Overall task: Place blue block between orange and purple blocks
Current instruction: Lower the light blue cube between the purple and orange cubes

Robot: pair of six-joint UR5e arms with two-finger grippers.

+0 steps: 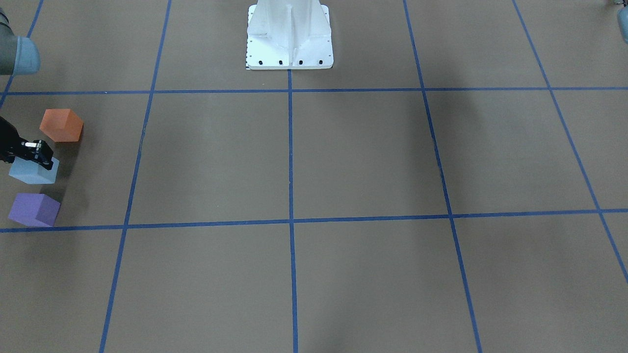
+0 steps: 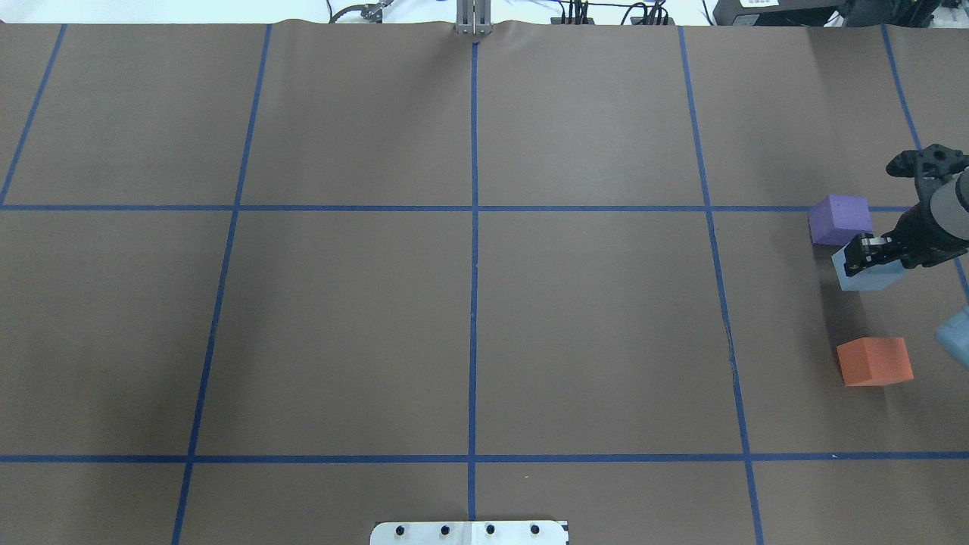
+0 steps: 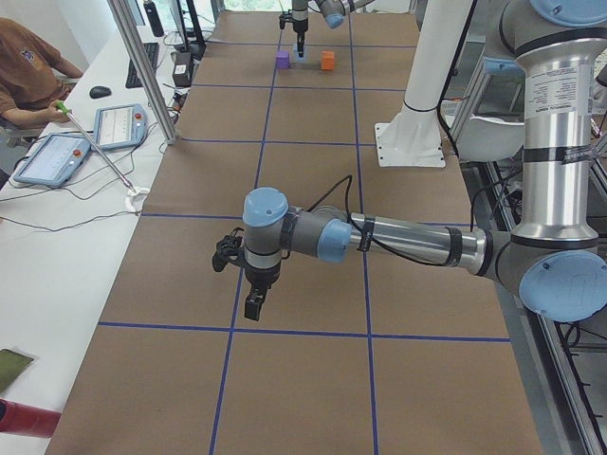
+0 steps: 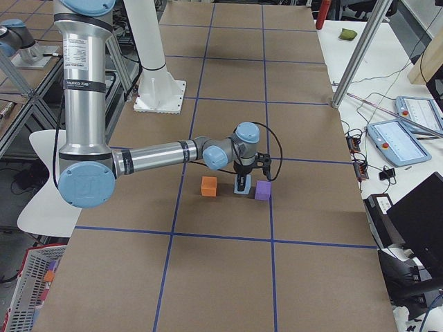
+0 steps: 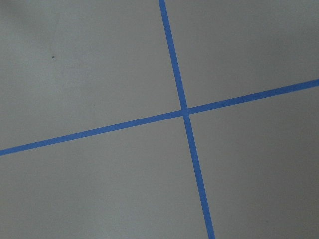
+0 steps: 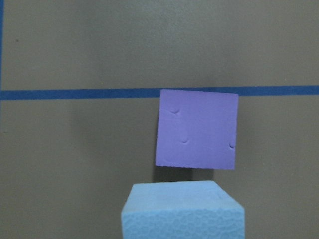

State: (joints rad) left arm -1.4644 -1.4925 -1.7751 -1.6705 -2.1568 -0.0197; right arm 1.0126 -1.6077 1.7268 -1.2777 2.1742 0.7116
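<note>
The blue block is held in the air between the orange block and the purple block at the table's edge on my right side. My right gripper stands over the blue block with its fingers down around it, and looks shut on it. In the overhead view the right gripper covers the far part of the blue block, close to the purple block and farther from the orange one. The right wrist view shows the blue block just below the purple block. My left gripper hovers over bare table; I cannot tell its state.
The white robot base stands at the table's middle near edge. Blue tape lines divide the brown table into squares. An operator's table with tablets runs along the far side.
</note>
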